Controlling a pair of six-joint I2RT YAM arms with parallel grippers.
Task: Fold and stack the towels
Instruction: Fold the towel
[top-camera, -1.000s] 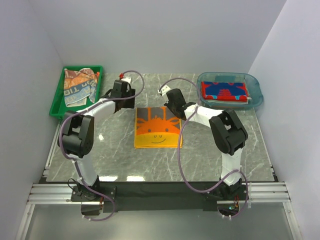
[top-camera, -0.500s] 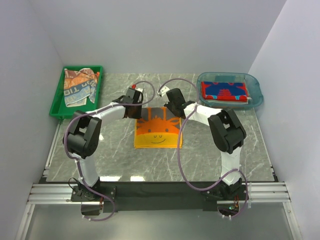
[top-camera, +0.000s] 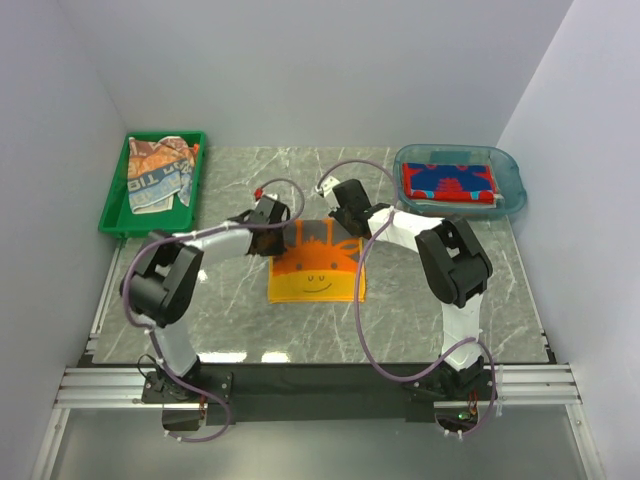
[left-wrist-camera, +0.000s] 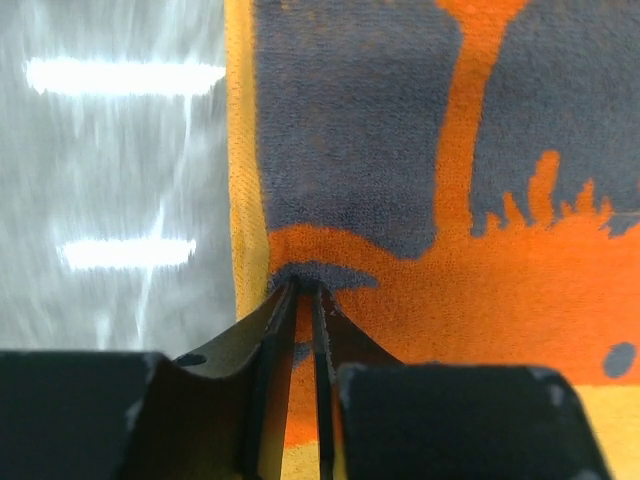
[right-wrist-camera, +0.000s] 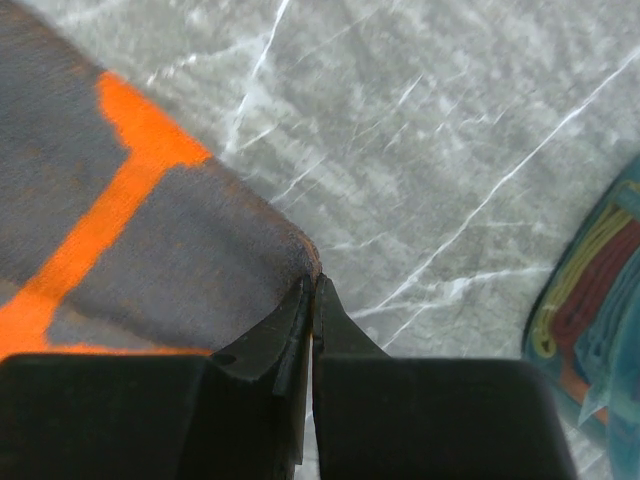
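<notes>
Far left of the marble-grey desk (top-camera: 450, 300): a green plastic tray (top-camera: 113, 215) holding a loose heap of crumpled cloths (top-camera: 158, 175), tan-patterned and whitish with lettering.

Left arm (top-camera: 205, 238): elbow raised over the near left of the desk, forearm reaching right and away from its base, wrist tipped down at the far left corner of the orange-and-grey cartoon-face towel (top-camera: 315, 275). Left jaws: drawn nearly together, with only a thin slit between the fingertips. The wrist view shows the cloth lying flat under their tips just inside its yellow left border, so they have no pinch of the towel.

Towel: mid-desk, between the two arms, face up. The top of the face points away from the arm bases and the smile points towards them. It looks roughly square from above. Its far edge runs left to right between the two jaws and appears raised; the near edge lies flat on the desk.

Right jaws: fully closed on the towel's far right grey corner. Right arm (top-camera: 400, 228): elbow raised at the right, forearm angled left and away to that corner.

Far right: a clear blue plastic tub (top-camera: 460, 150) with a blue towel with a red figure and border lying flat inside it.
</notes>
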